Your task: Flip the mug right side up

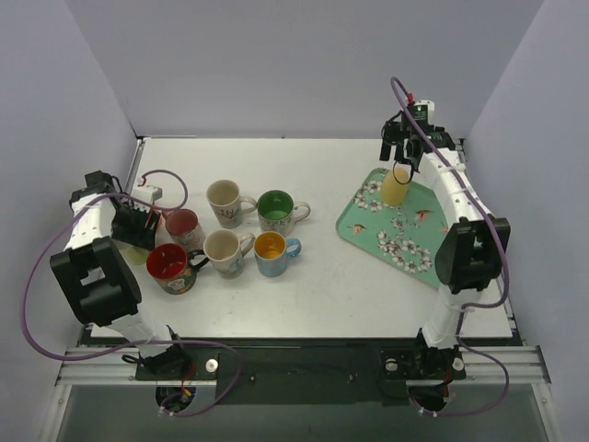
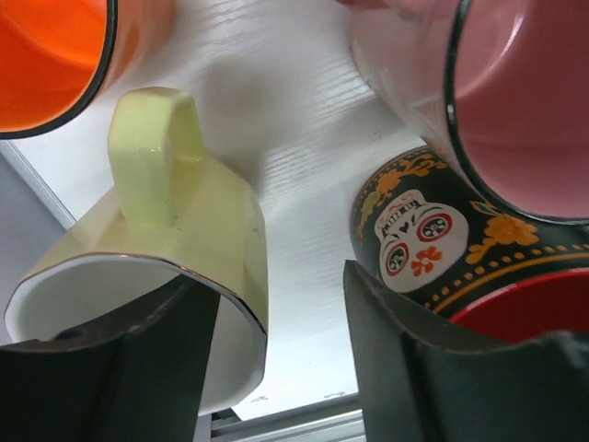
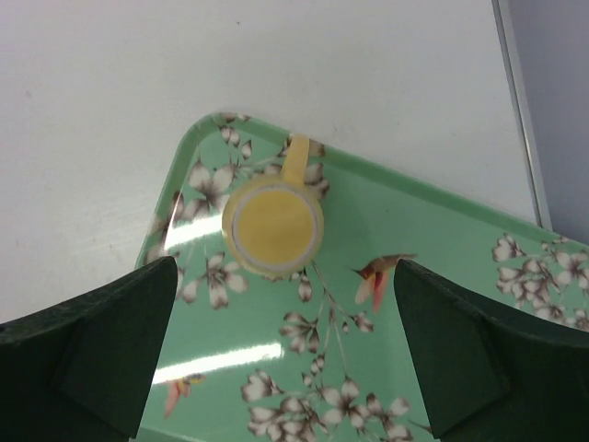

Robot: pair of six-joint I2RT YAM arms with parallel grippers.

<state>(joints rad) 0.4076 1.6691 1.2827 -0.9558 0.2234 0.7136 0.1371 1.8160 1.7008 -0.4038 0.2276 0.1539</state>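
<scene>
On the tabletop (image 1: pixel 322 295) a tray (image 1: pixel 368 226) is seen at the right. On its far corner the yellow mug (image 3: pixel 273 227) is found standing bottom up, with its handle turned to the tray's rim. The right tool (image 3: pixel 283 276) is held above this mug with its jaws spread wide and nothing between them, and the mug is not touched. The turning is therefore judged as not yet begun: the mug has to be gripped, lifted, turned over and set on its base.

At the left, the left tool (image 2: pixel 281 295) is seen with its jaws apart. The rim of a pale mug (image 2: pixel 175 221) is just beside one jaw and is not clamped. This mug appears to stand mouth up.

One tabletop, one tray and two tools are counted. Six mugs are grouped left of the middle, all mouth up, among them a skull mug (image 2: pixel 414 239) and a pink mug (image 2: pixel 515 120). The pale mug and the yellow mug are added to these. An orange-lined mug (image 2: pixel 46 55) is shown by the left wrist view only, and whether it belongs to the six cannot be told. Eight mugs at least are thus counted, and only one is seen upside down.
</scene>
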